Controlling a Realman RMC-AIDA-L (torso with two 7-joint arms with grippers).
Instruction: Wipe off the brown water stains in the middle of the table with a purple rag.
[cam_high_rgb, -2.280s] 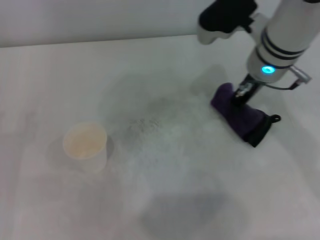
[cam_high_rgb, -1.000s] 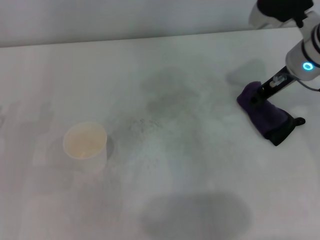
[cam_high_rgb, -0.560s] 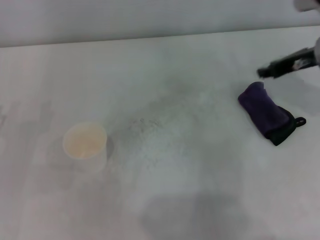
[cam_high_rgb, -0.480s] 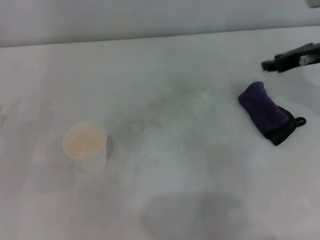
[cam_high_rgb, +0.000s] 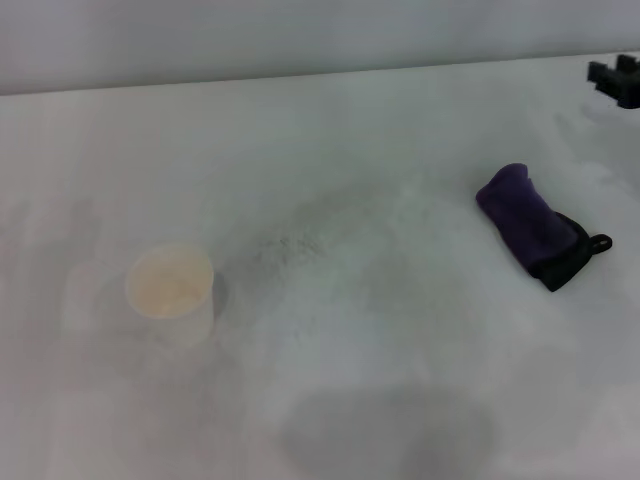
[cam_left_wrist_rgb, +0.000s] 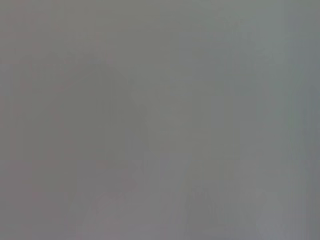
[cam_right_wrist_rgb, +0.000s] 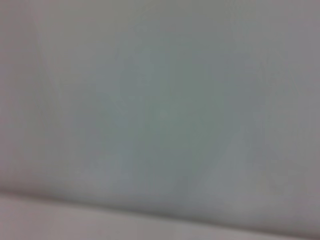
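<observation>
The purple rag (cam_high_rgb: 533, 224) lies bunched on the right side of the table (cam_high_rgb: 380, 120), its black edge and loop toward the right edge. Nothing touches it. Only the black tip of my right gripper (cam_high_rgb: 619, 81) shows, at the far right edge of the head view, up and to the right of the rag and well apart from it. My left gripper is out of view. No tan-brown stain shows; only a faint grey speckled smudge (cam_high_rgb: 288, 249) marks the middle of the table. The left wrist view shows plain grey surface only; the right one also shows an edge with a paler strip below it.
A white paper cup (cam_high_rgb: 170, 291) with a tan inside stands upright at the left of the table. A soft dark shadow (cam_high_rgb: 385, 430) lies on the near part of the table. The table's far edge meets a grey wall.
My right gripper let go of the purple rag at the right side of the table, then lifted and drew back to the far right. The rag stays where it was left.
</observation>
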